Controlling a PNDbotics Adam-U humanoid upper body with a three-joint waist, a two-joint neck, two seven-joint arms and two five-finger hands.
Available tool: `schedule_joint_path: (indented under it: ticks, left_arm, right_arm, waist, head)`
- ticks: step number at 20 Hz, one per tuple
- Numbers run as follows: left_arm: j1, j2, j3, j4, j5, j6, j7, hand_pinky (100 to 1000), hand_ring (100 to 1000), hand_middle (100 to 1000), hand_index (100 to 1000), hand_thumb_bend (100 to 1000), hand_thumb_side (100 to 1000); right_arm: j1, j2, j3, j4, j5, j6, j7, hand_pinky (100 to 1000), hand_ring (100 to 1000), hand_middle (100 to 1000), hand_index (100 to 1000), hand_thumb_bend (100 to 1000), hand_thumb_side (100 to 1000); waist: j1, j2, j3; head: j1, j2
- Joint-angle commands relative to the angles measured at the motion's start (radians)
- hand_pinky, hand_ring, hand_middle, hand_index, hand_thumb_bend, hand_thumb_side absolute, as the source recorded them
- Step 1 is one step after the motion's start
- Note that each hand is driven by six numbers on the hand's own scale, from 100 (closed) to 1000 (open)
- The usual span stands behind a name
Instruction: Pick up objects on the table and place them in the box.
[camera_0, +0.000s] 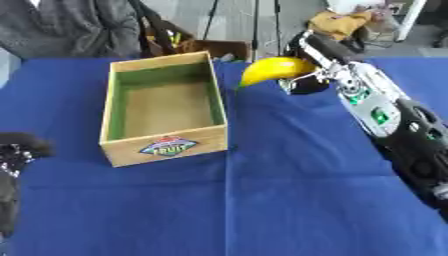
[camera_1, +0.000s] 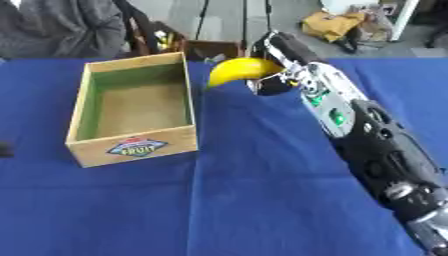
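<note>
Banana carried toward the box

Our right hand (camera_0: 302, 80) is curled around the banana (camera_0: 273, 69), upper centre, just right of the box (camera_0: 166, 145). We should clear the rim before releasing over its empty middle.

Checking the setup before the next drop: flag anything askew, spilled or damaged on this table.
Nothing stands out. The wooden box stands upright and empty on the blue cloth, turned slightly askew to the table edge. The right hand holds a yellow banana just right of the box. The cloth shows only mild creases.
</note>
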Motion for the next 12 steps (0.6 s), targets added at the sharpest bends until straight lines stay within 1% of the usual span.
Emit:
schedule_joint_path:
  ticks: [1, 8, 12]
  left_arm:
    - [-0.010, 0.015, 0.012, -0.021, -0.001, -0.002, 0.003, 605, 580, 466, 558, 507, 961]
    - [-0.010, 0.015, 0.011, -0.021, -0.002, -0.002, 0.003, 605, 580, 466, 558, 507, 961]
    - [-0.010, 0.013, 0.009, -0.020, -0.001, -0.002, 0.001, 605, 579, 466, 558, 508, 960]
  right_arm:
    - [-0.027, -0.031, -0.004, -0.044, -0.021, 0.002, 0.002, 329, 410, 410, 474, 100, 100]
    - [-0.033, -0.026, 0.006, -0.083, -0.036, 0.006, 0.017, 329, 410, 409, 473, 100, 100]
    - [-0.045, -0.007, 0.015, -0.090, -0.043, 0.006, 0.028, 329, 409, 409, 474, 100, 100]
  waist:
    - [0.001, -0.025, 0.000]
    - [0.001, -0.029, 0.003]
    - [-0.002, -0.030, 0.009]
  head:
    - [-0.003, -0.015]
    - [-0.007, -0.018]
    - [-0.015, -0.020]
